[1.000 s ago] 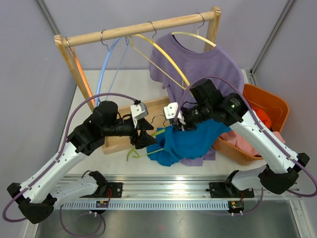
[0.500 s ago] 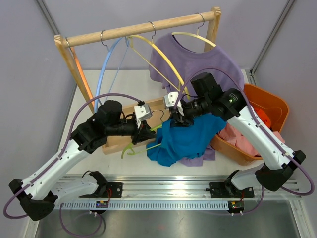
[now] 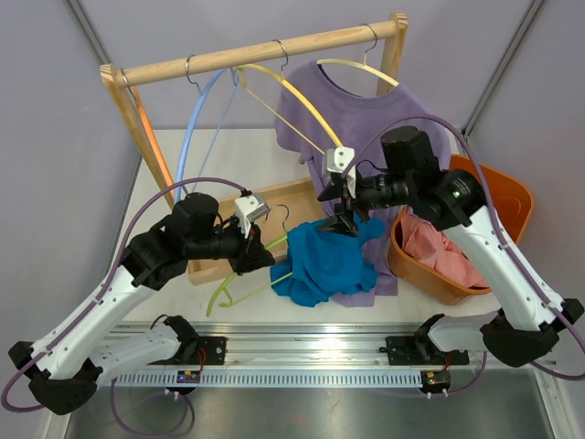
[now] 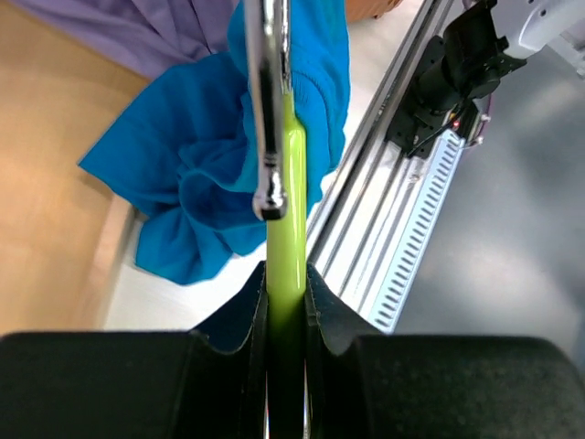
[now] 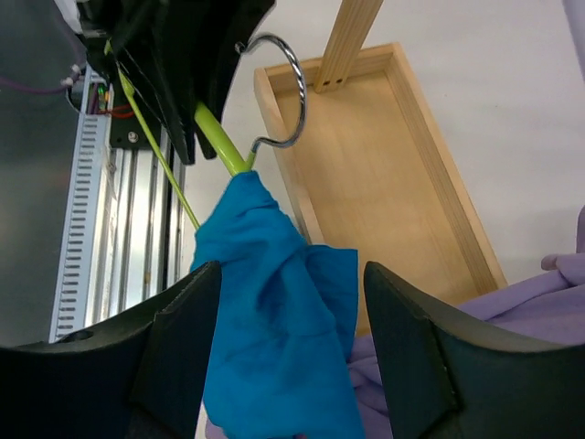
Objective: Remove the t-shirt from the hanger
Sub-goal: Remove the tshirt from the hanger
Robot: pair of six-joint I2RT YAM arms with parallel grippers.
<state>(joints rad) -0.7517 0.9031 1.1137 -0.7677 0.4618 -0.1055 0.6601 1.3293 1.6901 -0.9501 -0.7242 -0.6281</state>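
The blue t-shirt (image 3: 324, 265) hangs bunched on one end of a lime-green hanger (image 3: 219, 294) over the table's front. My left gripper (image 3: 260, 258) is shut on the hanger's green arm (image 4: 286, 229), between its metal hook (image 4: 268, 110) and its free end. In the left wrist view the t-shirt (image 4: 201, 183) drapes beyond the hook. My right gripper (image 3: 345, 219) hovers above the t-shirt with its jaws wide open. In the right wrist view the t-shirt (image 5: 274, 311) shows between the two spread fingers (image 5: 183, 347), and neither finger touches it.
A wooden rack (image 3: 265, 50) at the back carries a purple shirt (image 3: 366, 119) on a yellow hanger, plus a blue hanger (image 3: 196, 128). A wooden tray (image 3: 274, 197) lies under the arms. An orange basket (image 3: 498, 197) with pink clothes (image 3: 439, 251) stands at the right.
My left gripper shut on the green hanger and drew it left. My right gripper opened, let go of the blue t-shirt and rose.
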